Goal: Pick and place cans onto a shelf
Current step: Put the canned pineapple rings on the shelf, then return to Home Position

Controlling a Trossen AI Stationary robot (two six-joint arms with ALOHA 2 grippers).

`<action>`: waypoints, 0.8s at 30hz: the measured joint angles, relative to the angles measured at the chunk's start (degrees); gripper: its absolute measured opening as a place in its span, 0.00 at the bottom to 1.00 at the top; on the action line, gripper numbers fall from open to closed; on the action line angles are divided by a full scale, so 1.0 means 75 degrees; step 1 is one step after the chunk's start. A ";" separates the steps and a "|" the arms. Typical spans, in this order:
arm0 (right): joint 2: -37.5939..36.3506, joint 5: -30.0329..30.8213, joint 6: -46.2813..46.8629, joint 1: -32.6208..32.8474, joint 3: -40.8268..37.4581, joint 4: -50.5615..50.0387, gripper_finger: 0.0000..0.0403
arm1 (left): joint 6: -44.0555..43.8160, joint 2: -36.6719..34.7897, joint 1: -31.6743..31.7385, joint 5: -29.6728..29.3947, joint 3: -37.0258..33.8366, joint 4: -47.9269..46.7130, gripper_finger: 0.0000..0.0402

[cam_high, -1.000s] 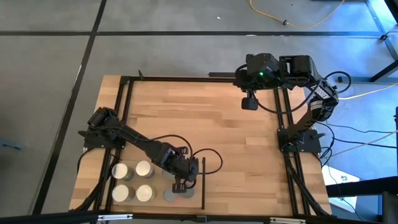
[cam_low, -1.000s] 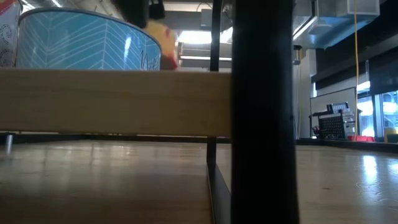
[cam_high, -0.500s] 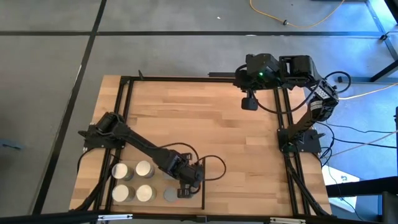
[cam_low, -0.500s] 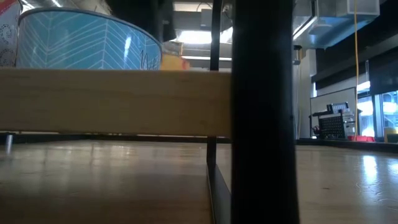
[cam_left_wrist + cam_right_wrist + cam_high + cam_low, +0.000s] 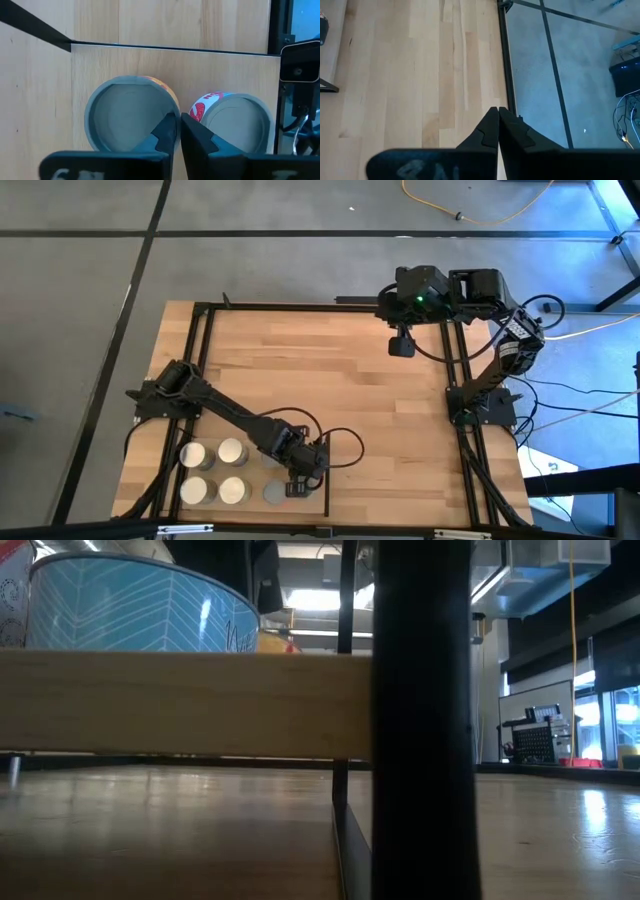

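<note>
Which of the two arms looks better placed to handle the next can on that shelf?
The left, probably. Its gripper, fingers shut and empty, hangs right over the cans on the shelf, beside a grey-topped can. The right gripper waits shut at the table's far edge, away from every can.

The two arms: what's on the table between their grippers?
In the high view, only bare wooden tabletop lies between the left gripper, down by the cans on the shelf, and the right gripper at the far edge.

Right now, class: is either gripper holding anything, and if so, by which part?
Nothing. The left gripper is shut and empty above two cans on the shelf; the right gripper is shut over bare table.
</note>
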 joint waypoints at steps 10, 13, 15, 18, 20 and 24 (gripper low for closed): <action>0.0000 -0.0474 -0.0002 -0.0003 0.0000 -0.0006 0.02 | -0.0036 0.0000 0.0000 -0.0067 0.0000 -0.0012 0.10; 0.0000 -0.0876 -0.0004 0.0000 0.0000 -0.0009 0.02 | -0.0142 0.0000 -0.0003 -0.0131 0.0000 -0.0012 0.10; 0.0000 -0.1061 -0.0006 0.0003 0.0000 -0.0009 0.02 | -0.0149 -0.0018 -0.0005 -0.0201 0.0000 -0.0013 0.10; 0.0000 -0.1553 -0.0161 0.0000 0.0000 -0.0029 0.03 | -0.0160 -0.0084 -0.0009 -0.0219 0.0011 -0.0020 0.11; 0.0000 -0.2103 -0.0406 0.0000 0.0000 -0.0035 0.03 | -0.0142 -0.0082 -0.0009 -0.0225 0.0138 -0.0189 0.10; 0.0000 -0.3545 -0.0739 0.0000 0.0000 -0.0090 0.03 | 0.0022 -0.0082 -0.0017 -0.0441 0.0547 -0.0555 0.10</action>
